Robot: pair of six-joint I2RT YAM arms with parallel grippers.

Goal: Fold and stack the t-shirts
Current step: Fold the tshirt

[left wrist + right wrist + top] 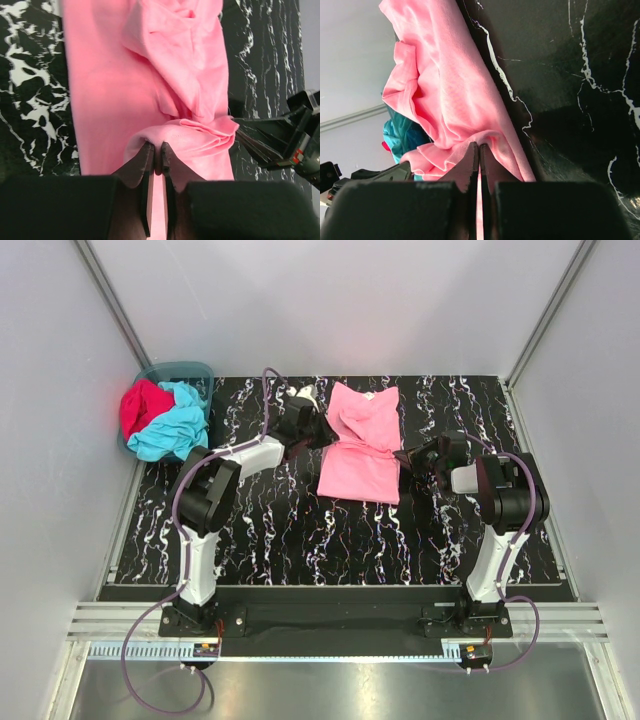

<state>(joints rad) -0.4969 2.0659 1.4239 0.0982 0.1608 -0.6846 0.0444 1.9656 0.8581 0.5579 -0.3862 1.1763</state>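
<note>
Pale grey walls (pixel 300 300) close in a black, white-veined table (pixel 250 530). The pink t-shirt (pixel 362 445) lies in the upper centre of the overhead view. Its lower half is spread flat, and its upper half is rumpled and bunched toward the back.

The right gripper (pixel 476 147) is at the shirt's right edge, its jaws pressed together on a gathered fold of pink cloth. The left gripper (pixel 156 149) meets the left edge, with only a thin slit between its jaws and a pink fold humped over the tips. I cannot tell whether that fold is actually pinched.

In the upper left of the overhead view, well apart from all this, the turquoise t-shirt (pixel 175 430) and red t-shirt (pixel 140 405) spill out of a teal basket (pixel 190 368), unfolded.

The main risk is a lopsided pull. If the left side lets the cloth go while the right side holds it, any lift or drag would probably twist the shirt and skew the fold line. The bunched upper half could get trapped under the fold and leave a lumpy base for the stack. Both pinches look shallow, so the soft cotton may slip out partway through a move.
</note>
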